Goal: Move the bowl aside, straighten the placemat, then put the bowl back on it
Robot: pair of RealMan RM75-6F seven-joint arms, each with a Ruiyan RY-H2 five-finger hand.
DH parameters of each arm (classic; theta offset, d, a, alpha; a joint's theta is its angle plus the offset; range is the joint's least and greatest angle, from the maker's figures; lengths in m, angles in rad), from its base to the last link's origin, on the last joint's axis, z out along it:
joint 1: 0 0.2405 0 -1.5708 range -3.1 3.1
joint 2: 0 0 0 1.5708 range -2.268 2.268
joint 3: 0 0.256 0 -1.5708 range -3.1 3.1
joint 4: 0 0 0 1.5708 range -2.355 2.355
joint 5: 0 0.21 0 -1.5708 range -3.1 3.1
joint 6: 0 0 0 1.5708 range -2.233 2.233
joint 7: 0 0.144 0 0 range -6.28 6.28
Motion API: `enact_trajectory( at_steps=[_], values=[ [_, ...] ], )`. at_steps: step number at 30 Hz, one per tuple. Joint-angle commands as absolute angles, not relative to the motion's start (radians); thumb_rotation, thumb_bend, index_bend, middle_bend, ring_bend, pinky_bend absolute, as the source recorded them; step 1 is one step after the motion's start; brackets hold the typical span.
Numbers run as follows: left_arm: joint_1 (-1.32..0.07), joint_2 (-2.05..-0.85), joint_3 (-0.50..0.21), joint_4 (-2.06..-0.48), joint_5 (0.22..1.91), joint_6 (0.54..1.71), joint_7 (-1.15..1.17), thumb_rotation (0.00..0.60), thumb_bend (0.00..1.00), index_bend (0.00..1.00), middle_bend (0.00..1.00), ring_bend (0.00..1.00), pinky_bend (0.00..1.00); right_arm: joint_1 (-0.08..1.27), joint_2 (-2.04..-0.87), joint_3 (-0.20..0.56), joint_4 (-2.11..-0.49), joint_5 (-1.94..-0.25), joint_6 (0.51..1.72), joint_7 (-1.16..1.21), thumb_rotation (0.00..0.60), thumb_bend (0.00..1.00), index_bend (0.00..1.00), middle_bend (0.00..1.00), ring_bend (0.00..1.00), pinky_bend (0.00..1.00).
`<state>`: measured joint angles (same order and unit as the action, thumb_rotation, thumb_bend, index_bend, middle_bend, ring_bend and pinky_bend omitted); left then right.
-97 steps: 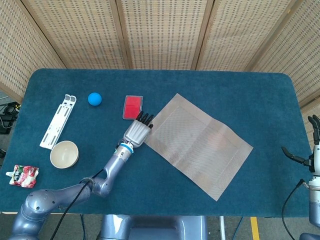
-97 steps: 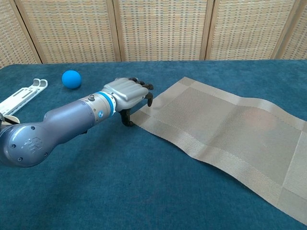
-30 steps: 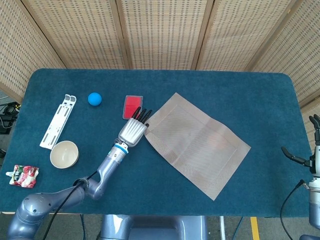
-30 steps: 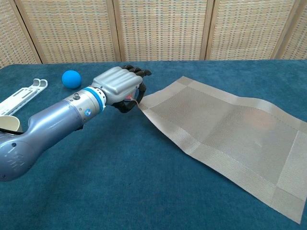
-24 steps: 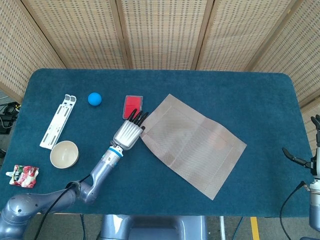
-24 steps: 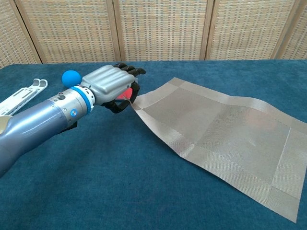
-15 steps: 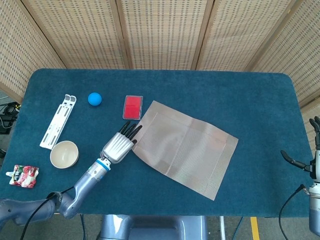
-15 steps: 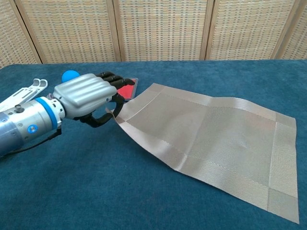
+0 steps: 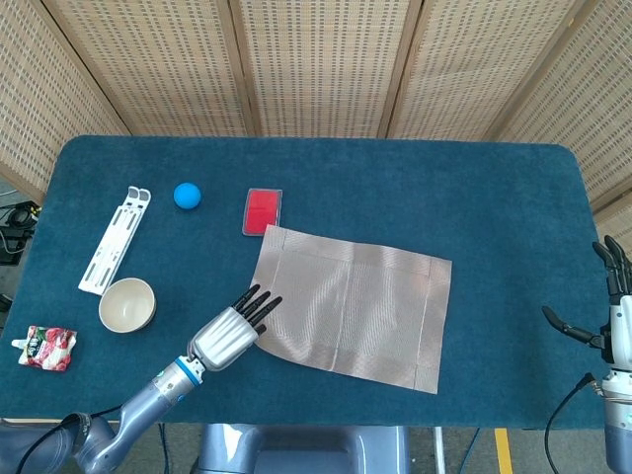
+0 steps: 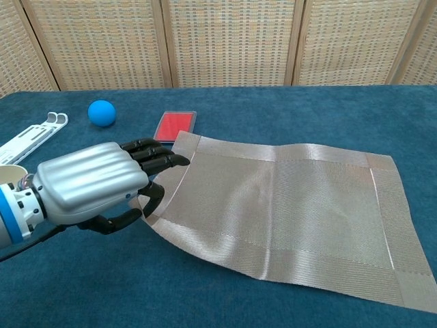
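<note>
My left hand: I pinch the placemat by its near-left corner.
My right hand: spread, grasping nothing, far right of placemat.
Bowl: set aside, left of placemat.
Risk: over-pulling could skew or buckle the mat.

The placemat is a woven, mesh-like fabric with a slight sheen and banded borders. The worktop is covered in matt blue napped cloth. The left robot hand has a smooth, satin silver shell and black fingers. The bowl looks smooth and cream-coloured. The ball is matt blue.
</note>
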<state>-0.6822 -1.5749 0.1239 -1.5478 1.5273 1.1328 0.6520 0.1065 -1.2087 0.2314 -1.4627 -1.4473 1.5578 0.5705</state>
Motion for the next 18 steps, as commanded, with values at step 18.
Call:
enact_trajectory(
  at_steps=[18],
  values=[
    [-0.619,-1.560,0.189,-1.657,1.668,1.123,0.717,0.600,0.57,0.55,0.00,0.00,0.00,0.096,-1.193,0.223,-1.479,-1.460,1.579,0.594,0.600,0.31,0.12,0.00,0.00,0.00]
  ],
)
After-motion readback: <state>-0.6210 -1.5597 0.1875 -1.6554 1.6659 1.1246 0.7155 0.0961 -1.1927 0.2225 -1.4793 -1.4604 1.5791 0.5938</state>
